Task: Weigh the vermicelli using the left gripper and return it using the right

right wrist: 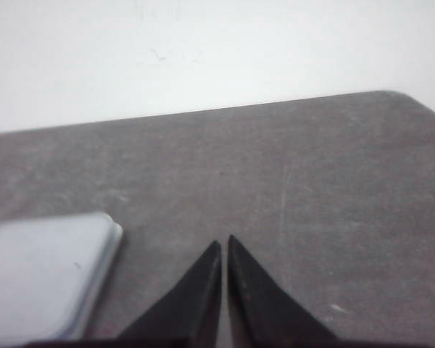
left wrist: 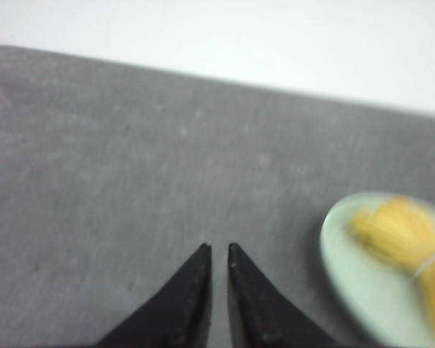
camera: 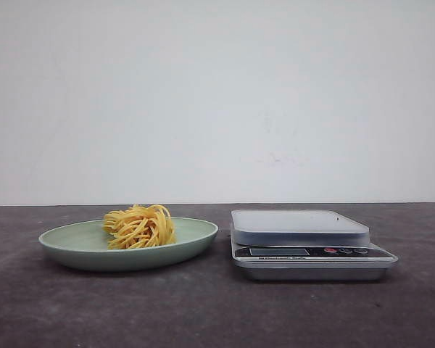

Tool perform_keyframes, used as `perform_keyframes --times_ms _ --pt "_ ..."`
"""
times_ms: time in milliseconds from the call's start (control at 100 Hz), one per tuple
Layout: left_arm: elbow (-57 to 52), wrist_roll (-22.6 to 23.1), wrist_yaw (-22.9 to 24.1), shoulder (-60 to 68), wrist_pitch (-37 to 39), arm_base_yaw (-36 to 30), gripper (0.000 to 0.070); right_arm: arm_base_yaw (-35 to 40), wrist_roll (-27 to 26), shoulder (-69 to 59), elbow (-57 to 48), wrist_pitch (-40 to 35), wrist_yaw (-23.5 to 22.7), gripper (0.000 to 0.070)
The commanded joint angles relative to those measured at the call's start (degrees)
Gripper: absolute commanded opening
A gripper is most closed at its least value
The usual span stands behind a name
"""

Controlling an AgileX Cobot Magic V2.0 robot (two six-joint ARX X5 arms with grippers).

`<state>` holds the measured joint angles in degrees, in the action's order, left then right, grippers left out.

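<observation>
The vermicelli (camera: 139,226), a golden-yellow clump of looping strands, lies on a pale green plate (camera: 72,243) at the left of the table. It also shows blurred in the left wrist view (left wrist: 402,235), on the plate (left wrist: 355,268). A silver kitchen scale (camera: 304,243) stands right of the plate, its platform bare. My left gripper (left wrist: 219,248) is shut and empty, above bare table, apart from the plate. My right gripper (right wrist: 223,241) is shut and empty, beside the scale's platform (right wrist: 43,272). Neither gripper shows in the front view.
The table is dark grey with a white wall behind it. The table's far edge (left wrist: 203,80) and a rounded far corner (right wrist: 399,94) show in the wrist views.
</observation>
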<state>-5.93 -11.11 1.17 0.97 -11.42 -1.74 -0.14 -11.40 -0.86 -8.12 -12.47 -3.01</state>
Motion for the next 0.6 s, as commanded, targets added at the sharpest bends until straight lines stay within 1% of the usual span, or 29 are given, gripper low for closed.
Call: perform_keyframes --times_ms 0,30,80,210,290,340,370,390,460,490,510,530,590 --pt "-4.1 -8.2 -0.1 0.8 0.1 0.1 0.0008 0.2 -5.8 -0.7 -3.0 -0.5 -0.2 0.0005" --pt "-5.7 -9.9 -0.1 1.6 -0.9 0.1 0.0009 0.3 -7.3 -1.0 -4.1 -0.6 -0.6 0.0005" --pt "-8.5 -11.2 -0.1 3.3 -2.4 0.1 0.0009 0.4 -8.8 -1.9 -6.1 -0.9 -1.7 0.0005" --pt "-16.0 -9.6 -1.3 8.3 -5.2 0.1 0.0008 0.4 -9.4 -4.9 -12.5 -4.0 -3.7 0.0005" --pt "-20.7 -9.1 -4.8 11.4 -5.3 0.1 0.0008 0.4 -8.9 -6.8 -17.0 -5.4 -6.5 0.0005" --pt "-23.5 -9.0 -7.8 13.3 -5.4 0.1 0.0013 0.4 -9.0 -8.2 -19.6 -5.3 -8.9 0.0005" --pt "-25.1 -8.5 -9.8 14.4 -5.5 0.1 0.0054 0.4 -8.9 -9.3 -21.2 -5.7 -10.1 0.0005" --pt "-26.1 -8.3 -11.1 15.0 -5.6 0.1 0.0103 0.4 -8.9 -10.0 -22.2 -6.0 -10.5 0.0005" --pt "-29.2 -8.5 -14.2 17.0 -5.5 0.1 0.0350 0.4 -8.4 -12.2 -25.7 -7.5 -10.6 0.0013" --pt "-30.4 -8.8 -14.9 17.7 -5.5 0.1 0.0439 0.4 -7.9 -13.1 -27.0 -8.1 -10.6 0.0053" --pt "-31.1 -8.9 -15.5 18.3 -5.5 0.1 0.0477 0.4 -7.6 -13.7 -27.8 -8.6 -10.7 0.0108" --pt "-31.8 -8.9 -16.1 18.8 -5.5 0.1 0.0490 0.4 -7.2 -14.3 -28.7 -9.0 -10.9 0.0177" --pt "-33.7 -8.9 -17.7 20.1 -5.4 0.1 0.0486 0.4 -6.1 -16.1 -31.0 -9.9 -12.3 0.0389"
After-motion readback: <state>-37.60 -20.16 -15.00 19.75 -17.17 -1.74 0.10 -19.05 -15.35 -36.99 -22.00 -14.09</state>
